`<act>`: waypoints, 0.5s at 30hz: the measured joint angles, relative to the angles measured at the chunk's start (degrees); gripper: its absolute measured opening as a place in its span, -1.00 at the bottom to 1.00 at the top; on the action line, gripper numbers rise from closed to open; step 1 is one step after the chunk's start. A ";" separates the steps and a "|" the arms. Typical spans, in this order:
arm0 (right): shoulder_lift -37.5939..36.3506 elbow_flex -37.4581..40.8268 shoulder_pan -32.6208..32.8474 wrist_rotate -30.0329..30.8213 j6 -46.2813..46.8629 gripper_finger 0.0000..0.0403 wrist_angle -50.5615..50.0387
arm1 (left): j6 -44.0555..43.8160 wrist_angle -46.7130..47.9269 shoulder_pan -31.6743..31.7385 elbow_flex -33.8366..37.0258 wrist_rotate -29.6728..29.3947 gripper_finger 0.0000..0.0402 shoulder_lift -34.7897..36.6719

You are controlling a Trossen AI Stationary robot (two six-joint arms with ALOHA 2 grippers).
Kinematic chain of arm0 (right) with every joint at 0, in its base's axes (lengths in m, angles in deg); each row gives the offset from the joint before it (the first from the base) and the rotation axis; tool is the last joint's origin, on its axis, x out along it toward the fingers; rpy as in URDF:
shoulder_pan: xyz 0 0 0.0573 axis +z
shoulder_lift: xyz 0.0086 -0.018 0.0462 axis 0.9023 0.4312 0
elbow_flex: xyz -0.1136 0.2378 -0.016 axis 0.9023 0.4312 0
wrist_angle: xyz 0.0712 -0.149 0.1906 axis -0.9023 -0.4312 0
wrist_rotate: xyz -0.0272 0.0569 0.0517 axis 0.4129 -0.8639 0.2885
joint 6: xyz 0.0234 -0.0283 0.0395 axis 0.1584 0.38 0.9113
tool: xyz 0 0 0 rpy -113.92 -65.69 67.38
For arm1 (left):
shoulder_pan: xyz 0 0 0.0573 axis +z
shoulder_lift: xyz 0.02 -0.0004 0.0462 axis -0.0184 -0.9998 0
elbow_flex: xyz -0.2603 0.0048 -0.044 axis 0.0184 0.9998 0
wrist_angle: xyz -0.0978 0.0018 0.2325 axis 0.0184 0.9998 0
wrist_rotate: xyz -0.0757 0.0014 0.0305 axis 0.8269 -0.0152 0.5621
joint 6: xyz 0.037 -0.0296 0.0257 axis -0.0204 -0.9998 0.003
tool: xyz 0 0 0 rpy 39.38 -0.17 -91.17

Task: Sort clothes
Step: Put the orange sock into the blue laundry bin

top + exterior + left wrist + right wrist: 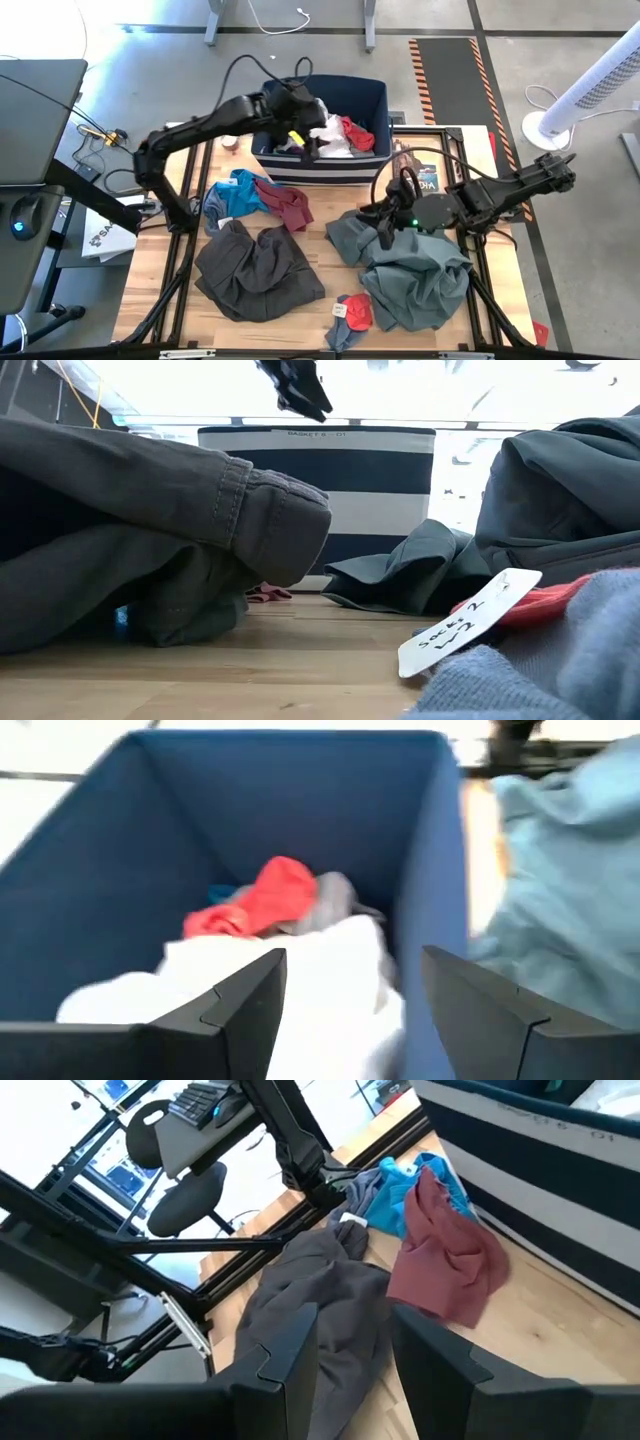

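trousers (150, 530) fill low view | left gripper (350, 1010) jaws released over bin (430, 870) | right unclear

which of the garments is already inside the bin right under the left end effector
The white garment, lying in the navy bin directly below the open left end effector. The trousers, grey-green shirt and maroon piece lie on the table.

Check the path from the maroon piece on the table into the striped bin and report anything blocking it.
Nothing visible blocks it. The maroon piece lies on the table just in front of the bin, beside the bright blue piece. The bin's top is open; the left gripper hovers over it with fingers open, above the white garment inside.
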 joint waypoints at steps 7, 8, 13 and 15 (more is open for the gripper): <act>0.57 0.00 2.80 -0.01 1.04 -0.38 0.04 | -5.12 2.71 -0.31 1.47 2.51 0.13 9.01; 1.00 0.00 3.51 -0.13 1.03 -0.38 0.04 | -5.85 2.66 -0.48 2.38 2.43 0.13 10.66; 5.27 0.00 5.85 -7.46 1.62 -0.38 0.28 | -10.83 1.85 -1.94 9.62 -0.21 0.13 19.49; 7.99 0.00 6.13 -13.15 3.03 -0.38 1.38 | -13.22 0.55 -3.12 13.93 -0.93 0.13 22.97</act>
